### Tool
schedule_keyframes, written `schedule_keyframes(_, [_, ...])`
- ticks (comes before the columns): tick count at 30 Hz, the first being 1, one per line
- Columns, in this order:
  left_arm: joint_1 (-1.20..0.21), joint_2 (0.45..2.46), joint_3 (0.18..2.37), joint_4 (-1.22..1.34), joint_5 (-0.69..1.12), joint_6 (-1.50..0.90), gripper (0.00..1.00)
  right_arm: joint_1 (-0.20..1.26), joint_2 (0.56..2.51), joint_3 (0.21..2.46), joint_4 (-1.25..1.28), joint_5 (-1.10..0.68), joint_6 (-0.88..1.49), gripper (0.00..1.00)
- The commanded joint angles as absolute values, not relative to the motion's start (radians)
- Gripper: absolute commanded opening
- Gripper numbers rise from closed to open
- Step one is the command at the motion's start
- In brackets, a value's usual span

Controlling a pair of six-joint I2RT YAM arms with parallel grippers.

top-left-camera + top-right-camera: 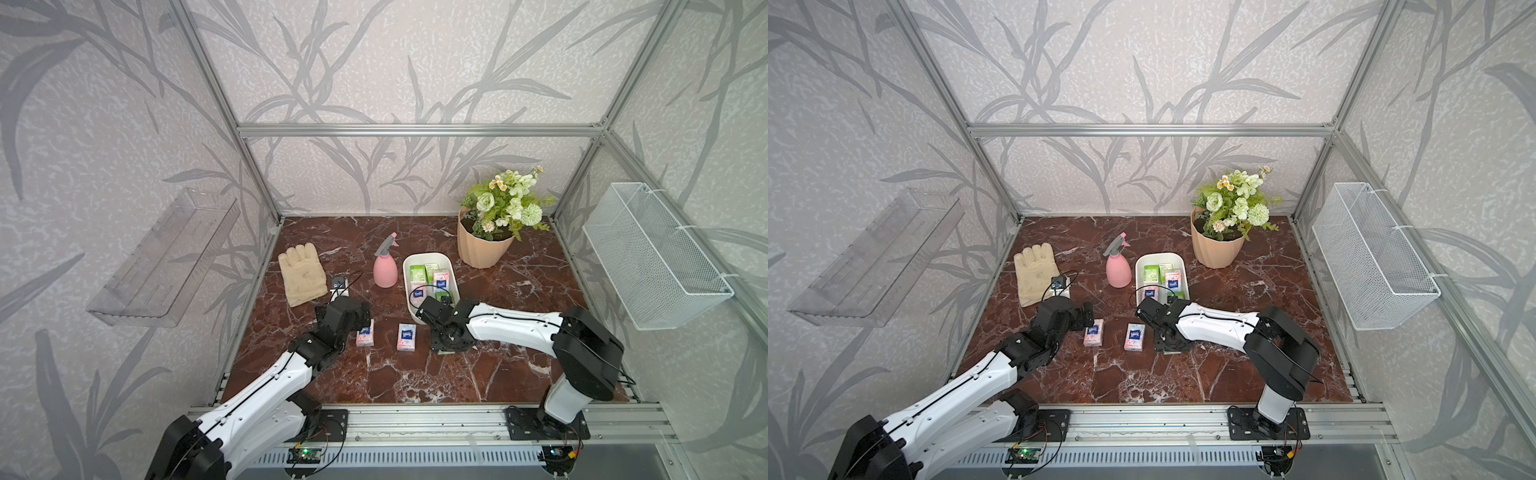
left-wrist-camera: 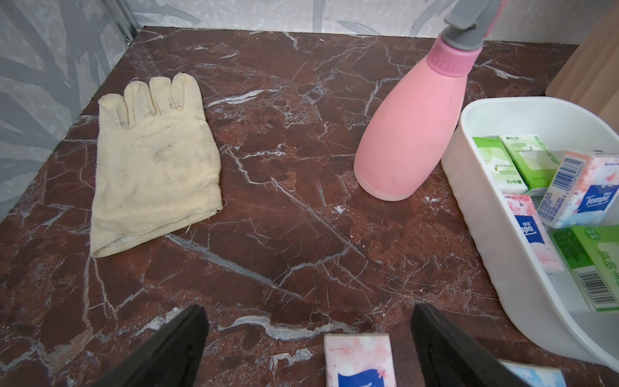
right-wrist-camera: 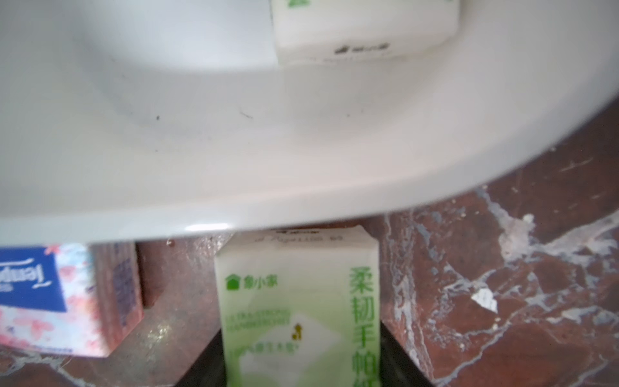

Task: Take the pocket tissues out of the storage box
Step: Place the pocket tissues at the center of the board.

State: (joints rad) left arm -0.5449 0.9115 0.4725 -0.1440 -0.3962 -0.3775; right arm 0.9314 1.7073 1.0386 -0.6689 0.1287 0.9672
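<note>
Right gripper (image 3: 299, 375) opening around green packet (image 3: 294, 301) beside box (image 1: 405, 270) | left gripper (image 2: 308, 351) spread | two pink packets (image 1: 406, 336) laid before box | five left inside

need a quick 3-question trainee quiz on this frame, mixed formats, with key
1. True or false: the left gripper is shut on a packet.
2. How many floral packets lie on the table outside the storage box?
3. What sits between the right gripper's jaws? A) nothing B) green packet C) a floral packet
Key: 1 false, its jaws stand wide open; 2 two; 3 B.
</note>
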Motion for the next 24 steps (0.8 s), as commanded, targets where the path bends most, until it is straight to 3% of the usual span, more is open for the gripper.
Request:
schedule_keyframes(1, [-0.540, 0.902, 0.501, -0.150, -0.423, -0.378, 1.00, 0.884, 1.729, 1.036, -0.657, 0.134, 0.917, 0.57])
schedule_keyframes(13, [-0.541, 0.900, 0.499, -0.164, -0.447, -0.379, 1.00, 0.833, 1.790, 1.057, -0.633, 0.078, 0.834, 0.62])
schedule_keyframes(24, [-0.541, 0.899, 0.509, -0.154, -0.457, -0.382, 1.00, 0.833, 1.674, 1.079, -0.747, 0.115, 0.808, 0.78])
